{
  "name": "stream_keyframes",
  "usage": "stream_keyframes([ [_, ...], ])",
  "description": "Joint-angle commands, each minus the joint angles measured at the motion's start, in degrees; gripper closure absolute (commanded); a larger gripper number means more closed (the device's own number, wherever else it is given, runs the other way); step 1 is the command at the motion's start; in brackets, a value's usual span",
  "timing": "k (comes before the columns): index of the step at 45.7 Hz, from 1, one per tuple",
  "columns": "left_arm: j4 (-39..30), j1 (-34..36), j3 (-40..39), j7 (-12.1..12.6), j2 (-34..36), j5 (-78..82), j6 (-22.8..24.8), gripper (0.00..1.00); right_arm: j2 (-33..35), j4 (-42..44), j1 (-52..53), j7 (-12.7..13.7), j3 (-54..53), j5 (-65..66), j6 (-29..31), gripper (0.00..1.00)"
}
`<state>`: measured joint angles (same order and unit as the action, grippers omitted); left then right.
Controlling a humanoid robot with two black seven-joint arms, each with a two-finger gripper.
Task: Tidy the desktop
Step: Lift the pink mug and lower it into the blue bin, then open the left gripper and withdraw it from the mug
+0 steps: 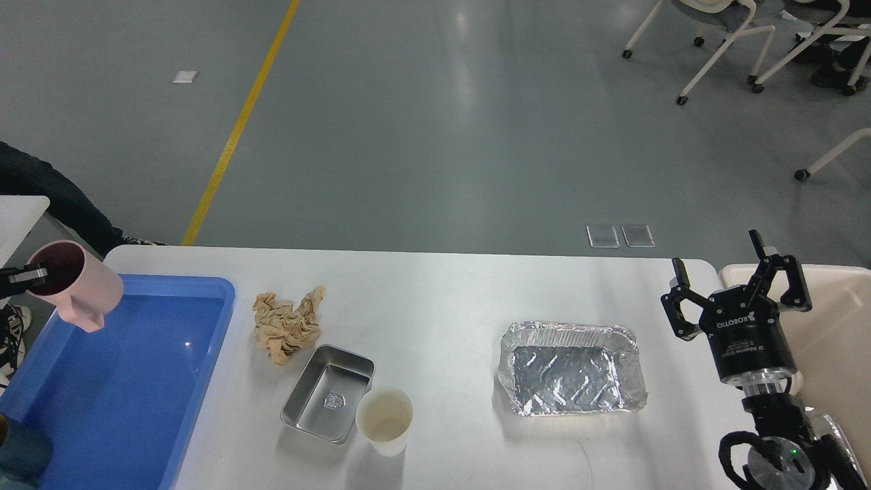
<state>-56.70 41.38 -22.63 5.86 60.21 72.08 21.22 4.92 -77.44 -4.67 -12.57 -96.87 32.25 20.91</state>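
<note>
The white desktop [442, 286] spans the view. On it lie a crumpled brown paper [286, 325], a small steel tray [328, 393], a white paper cup [385, 420] touching the tray's right corner, and a foil tray [573, 369]. My left gripper [24, 278] at the far left edge is shut on the rim of a pink cup [76, 286], held tilted over the blue plastic tray [170, 381]. My right gripper [735, 272] is open and empty, above the desktop's right edge, right of the foil tray.
A beige bin [837, 320] stands just past the desktop's right edge, behind my right arm. A dark teal object [20, 449] sits at the blue tray's near left corner. A person's dark trouser leg and chairs [721, 41] are beyond the desktop.
</note>
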Motion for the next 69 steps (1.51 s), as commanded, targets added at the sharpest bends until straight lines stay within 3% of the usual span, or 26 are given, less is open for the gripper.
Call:
stream_keyframes([
  [1,-1.9,-4.9,-0.4,-0.4,-0.5,0.0,-2.6,1.00,0.0,0.1,0.0,0.0,0.1,0.0,0.0,0.00],
  [16,-14.6,-16.6,0.4,-0.2,1.6,0.5,-7.2,1.00,0.0,0.1,-0.2,0.0,0.1,0.0,0.0,0.00],
  [32,-15.3,-20.2,0.3,-0.2,1.7,0.6,-9.3,0.98,0.0,0.0,-0.2,0.0,0.1,0.0,0.0,0.00],
  [34,-15.3,-20.2,-0.3,-0.1,1.1,0.3,-9.3,0.91,0.0,0.0,-0.3,0.0,0.1,0.0,0.0,0.00],
  [36,-15.3,-20.2,-0.4,0.1,1.0,-0.1,-9.9,0.73,0.0,0.0,-0.3,0.0,0.1,0.0,0.0,0.00],
  [39,-15.3,-20.2,-0.5,0.0,1.0,-0.2,-10.2,0.19,0.0,0.0,-0.3,0.0,0.1,0.0,0.0,0.00],
  [40,-15.3,-20.2,-0.4,-0.1,1.0,-0.2,-10.2,0.06,0.0,0.0,-0.3,0.0,0.1,0.0,0.0,0.00],
  [50,-17.4,-20.2,-0.3,-0.3,2.7,-0.1,-9.6,0.03,-0.1,-0.1,-0.3,0.0,0.1,0.0,0.0,0.00],
  [57,-23.6,-19.6,-1.4,-0.5,7.2,-0.1,-9.6,0.03,0.0,-0.1,-0.2,0.0,0.1,0.0,0.0,0.00],
  [69,-33.9,-19.3,-12.0,-5.1,15.9,0.0,-9.8,0.03,0.0,-0.1,-0.1,0.1,0.2,0.0,0.0,0.00],
])
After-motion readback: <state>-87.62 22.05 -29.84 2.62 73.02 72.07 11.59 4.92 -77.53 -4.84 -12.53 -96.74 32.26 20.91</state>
